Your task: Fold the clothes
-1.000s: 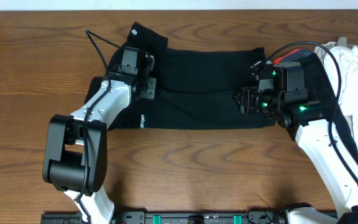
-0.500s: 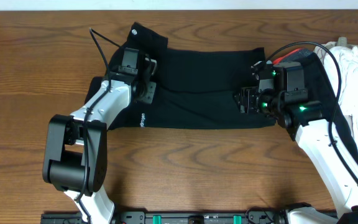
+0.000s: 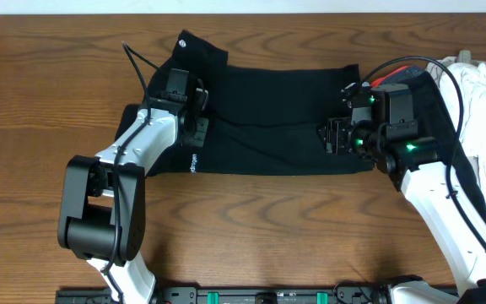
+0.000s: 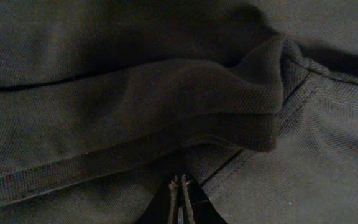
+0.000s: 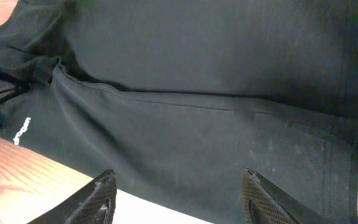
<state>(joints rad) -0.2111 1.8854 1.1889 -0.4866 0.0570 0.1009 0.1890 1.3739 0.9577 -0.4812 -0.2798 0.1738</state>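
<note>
The black T-shirt point(image 3: 268, 118) lies flattened across the middle of the table, with white lettering near its front left edge. My left gripper point(image 3: 197, 127) is down on the shirt's left part. In the left wrist view its fingers point(image 4: 179, 196) are pressed together, pinching the black fabric just below a bunched hem fold point(image 4: 229, 106). My right gripper point(image 3: 332, 135) hovers open over the shirt's right part. In the right wrist view its fingers point(image 5: 182, 196) are spread wide above the shirt's front edge point(image 5: 185, 124) and hold nothing.
A pile of white clothes point(image 3: 483, 93) lies at the back right edge. A black garment with a red edge point(image 3: 395, 74) lies under my right arm. Bare wooden table point(image 3: 268, 228) runs along the front.
My left gripper's fingers have closed on the shirt's fabric and shifted slightly. The right arm has not moved.
</note>
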